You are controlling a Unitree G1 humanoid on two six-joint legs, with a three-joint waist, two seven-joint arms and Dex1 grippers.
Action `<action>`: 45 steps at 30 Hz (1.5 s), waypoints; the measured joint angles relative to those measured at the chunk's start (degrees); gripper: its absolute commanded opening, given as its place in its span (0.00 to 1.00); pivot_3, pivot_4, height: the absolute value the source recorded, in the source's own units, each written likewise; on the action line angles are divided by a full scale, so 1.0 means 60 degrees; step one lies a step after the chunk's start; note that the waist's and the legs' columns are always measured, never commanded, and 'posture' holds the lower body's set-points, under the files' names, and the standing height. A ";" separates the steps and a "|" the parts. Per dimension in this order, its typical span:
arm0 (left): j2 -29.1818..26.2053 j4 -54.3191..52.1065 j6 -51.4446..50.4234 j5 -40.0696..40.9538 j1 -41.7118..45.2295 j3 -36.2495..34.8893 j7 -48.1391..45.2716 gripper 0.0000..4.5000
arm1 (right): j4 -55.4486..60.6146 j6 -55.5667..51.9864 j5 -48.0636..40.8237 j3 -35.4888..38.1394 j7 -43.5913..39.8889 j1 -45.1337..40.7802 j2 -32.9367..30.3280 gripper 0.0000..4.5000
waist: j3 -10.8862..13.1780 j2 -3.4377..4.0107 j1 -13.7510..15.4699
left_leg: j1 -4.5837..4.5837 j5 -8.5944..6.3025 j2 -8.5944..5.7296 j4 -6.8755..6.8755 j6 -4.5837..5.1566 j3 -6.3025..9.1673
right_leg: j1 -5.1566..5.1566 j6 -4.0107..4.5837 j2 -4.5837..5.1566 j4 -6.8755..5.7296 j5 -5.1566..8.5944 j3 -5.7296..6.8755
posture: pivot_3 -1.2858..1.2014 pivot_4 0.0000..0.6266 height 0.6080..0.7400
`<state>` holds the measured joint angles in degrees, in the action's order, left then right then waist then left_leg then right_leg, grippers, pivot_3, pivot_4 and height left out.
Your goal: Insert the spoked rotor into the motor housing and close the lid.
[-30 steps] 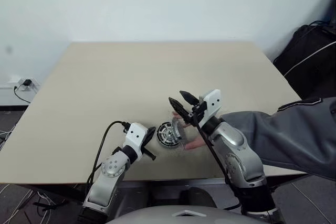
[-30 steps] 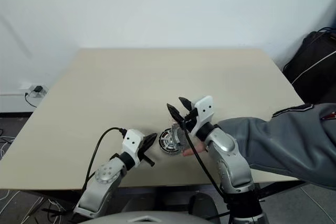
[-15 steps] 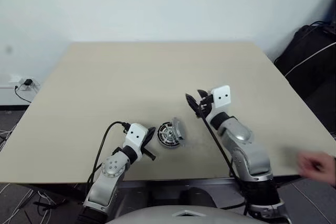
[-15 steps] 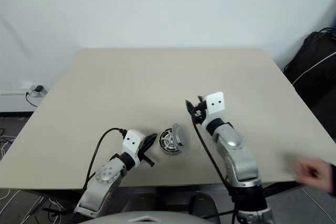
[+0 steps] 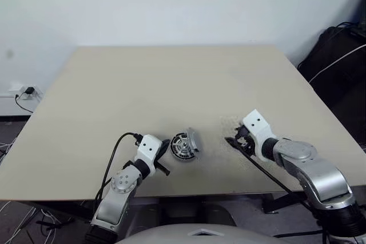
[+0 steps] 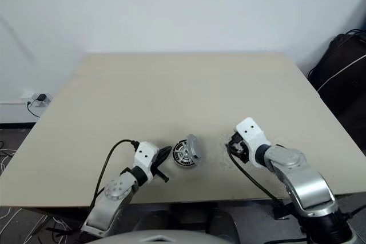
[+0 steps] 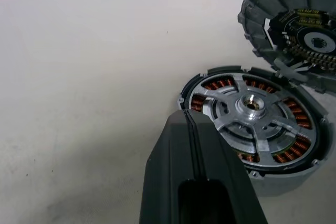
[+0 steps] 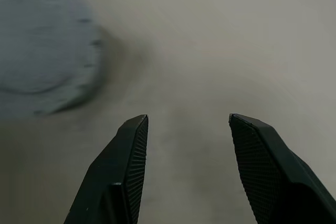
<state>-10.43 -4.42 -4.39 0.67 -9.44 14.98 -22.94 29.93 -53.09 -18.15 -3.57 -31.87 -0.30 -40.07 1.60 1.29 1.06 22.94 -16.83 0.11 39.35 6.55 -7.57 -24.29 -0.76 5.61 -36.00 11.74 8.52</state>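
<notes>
Soft, even room light throughout, though the right wrist view is smeared with blur.

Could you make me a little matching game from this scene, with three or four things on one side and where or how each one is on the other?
Things:
1. silver spoked rotor
2. ribbed grey metal lid
3. left gripper
4. right gripper

States:
A. open, nothing between its fingers
B. shut, beside the round dark motor housing
C. seated inside the copper windings
D. propped up, leaning on the housing's edge

Pairs: 1-C, 2-D, 3-B, 4-A
</notes>
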 measured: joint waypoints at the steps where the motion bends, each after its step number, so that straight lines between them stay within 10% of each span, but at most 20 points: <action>1: -0.0001 -0.0056 -0.0034 0.0000 -0.0001 0.0005 0.0001 0.00 | 0.0026 0.0001 -0.0130 0.0001 -0.0200 0.0004 -0.0067 0.58 | 0.0003 -0.0006 0.0007 | 0.0000 -0.0003 0.0000 0.0005 0.0004 0.0000 | 0.0003 -0.0002 0.0000 0.0001 -0.0001 0.0001 | 0.52 0.00 1.00; 45: 0.0034 -0.0043 -0.0019 -0.0023 0.0032 -0.0150 0.0080 0.00 | -0.2350 0.1689 -0.0318 -0.2032 -0.1357 -0.1531 0.2261 0.58 | 0.0008 -0.0016 0.0088 | 0.0003 0.0009 -0.0002 0.0022 -0.0017 -0.0001 | 0.0009 -0.0006 0.0008 0.0004 -0.0009 -0.0002 | 0.52 0.00 1.00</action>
<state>-10.22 -4.68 -4.50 0.53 -9.25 14.08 -22.46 15.83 -42.96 -20.06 -15.77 -40.01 -9.48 -26.51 1.65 1.19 1.58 22.96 -16.77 0.09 39.48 6.44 -7.58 -24.23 -0.80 5.66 -35.98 11.69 8.51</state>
